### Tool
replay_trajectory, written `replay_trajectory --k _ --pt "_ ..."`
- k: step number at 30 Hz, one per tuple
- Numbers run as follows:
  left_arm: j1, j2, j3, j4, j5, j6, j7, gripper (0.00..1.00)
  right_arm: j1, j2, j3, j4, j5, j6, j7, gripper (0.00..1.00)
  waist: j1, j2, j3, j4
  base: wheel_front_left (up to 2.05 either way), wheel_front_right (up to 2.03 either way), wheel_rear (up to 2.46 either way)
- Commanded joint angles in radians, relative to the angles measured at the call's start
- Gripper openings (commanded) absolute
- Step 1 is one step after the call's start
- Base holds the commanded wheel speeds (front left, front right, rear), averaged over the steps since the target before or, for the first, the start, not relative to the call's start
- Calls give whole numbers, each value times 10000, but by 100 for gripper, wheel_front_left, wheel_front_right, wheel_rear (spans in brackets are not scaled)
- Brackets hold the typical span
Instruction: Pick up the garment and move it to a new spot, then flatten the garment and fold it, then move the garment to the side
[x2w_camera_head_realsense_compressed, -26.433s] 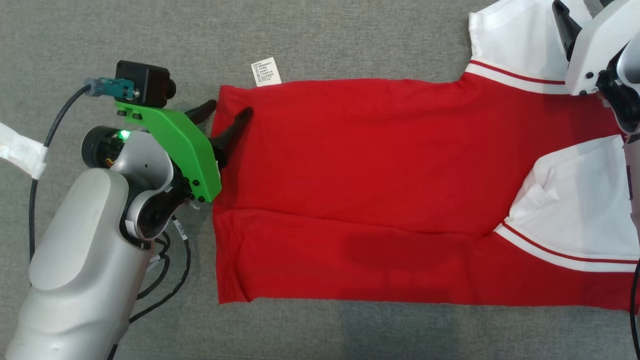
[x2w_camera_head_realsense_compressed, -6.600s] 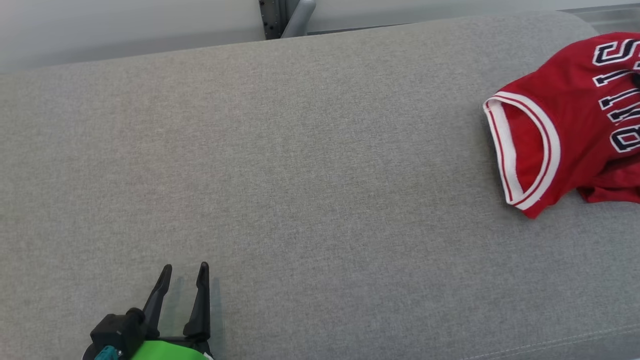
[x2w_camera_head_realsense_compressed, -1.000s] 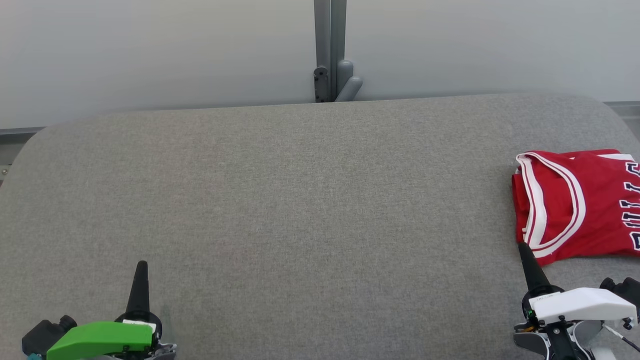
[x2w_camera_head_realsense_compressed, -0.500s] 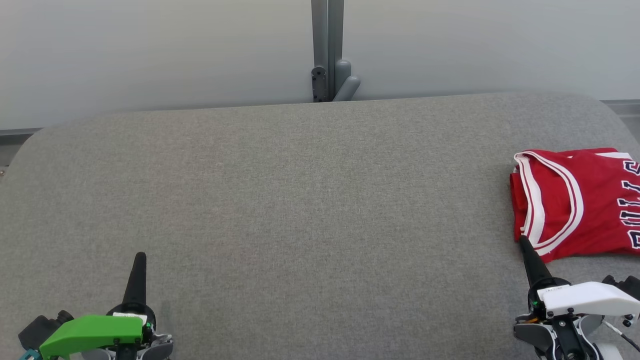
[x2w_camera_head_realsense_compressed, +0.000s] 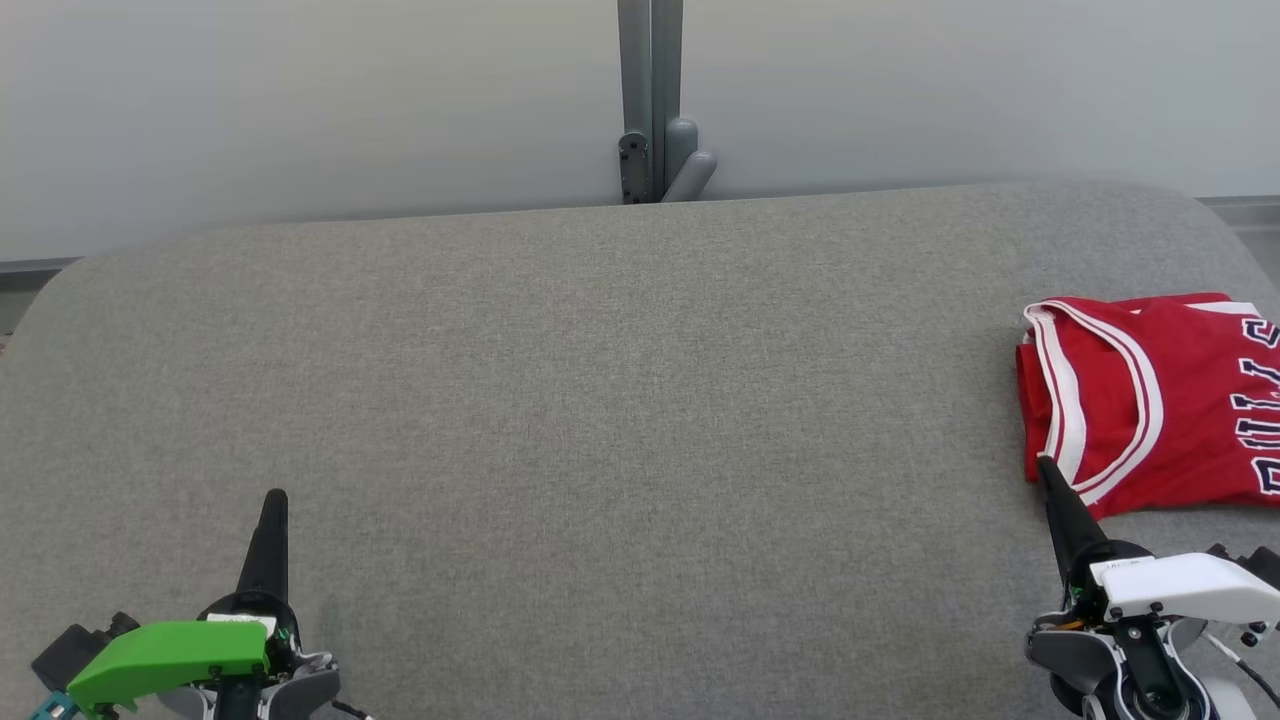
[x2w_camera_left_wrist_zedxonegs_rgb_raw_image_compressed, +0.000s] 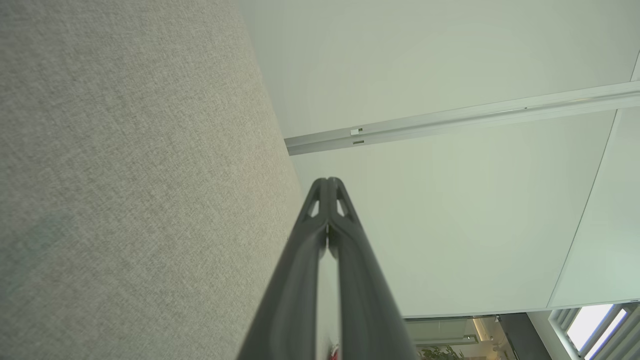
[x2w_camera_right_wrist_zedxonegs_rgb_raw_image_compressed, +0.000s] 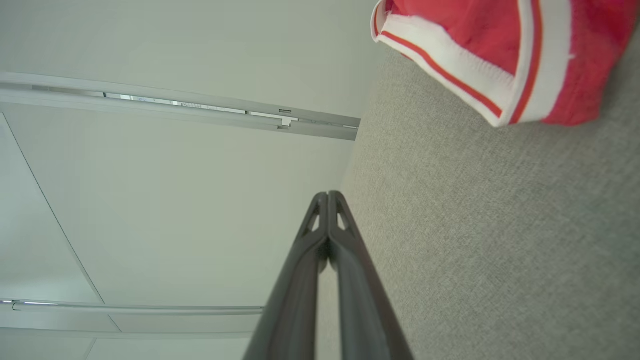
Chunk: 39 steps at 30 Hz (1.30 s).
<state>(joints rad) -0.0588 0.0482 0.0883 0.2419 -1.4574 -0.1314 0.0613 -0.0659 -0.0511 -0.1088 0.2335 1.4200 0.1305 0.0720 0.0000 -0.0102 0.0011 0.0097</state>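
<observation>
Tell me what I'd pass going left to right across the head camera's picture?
left gripper → grey post on the back wall → red jersey. The right gripper is left out: it overlaps the jersey's span.

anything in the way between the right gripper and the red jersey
Nothing visible does. The right gripper, shut, points at the near corner of the jersey, with bare grey cushion between them in the right wrist view.
</observation>
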Motion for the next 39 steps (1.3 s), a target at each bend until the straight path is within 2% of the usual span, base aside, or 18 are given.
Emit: replay_trajectory --k 1,24,39 --pt "-249 78 21 -39 -220 11 62 0 -101 -23 -28 -75 198 5 56 0 0 82 0 -2 0 0 0" --pt "-468 81 161 -92 -1633 14 507 0 -290 3 -151 -87 1996 4 513 0 0 102 15 -97 0 0 0" --pt "-448 73 169 -89 -1596 14 498 0 -290 2 -143 -83 1973 4 497 0 0 102 15 -98 0 0 0"
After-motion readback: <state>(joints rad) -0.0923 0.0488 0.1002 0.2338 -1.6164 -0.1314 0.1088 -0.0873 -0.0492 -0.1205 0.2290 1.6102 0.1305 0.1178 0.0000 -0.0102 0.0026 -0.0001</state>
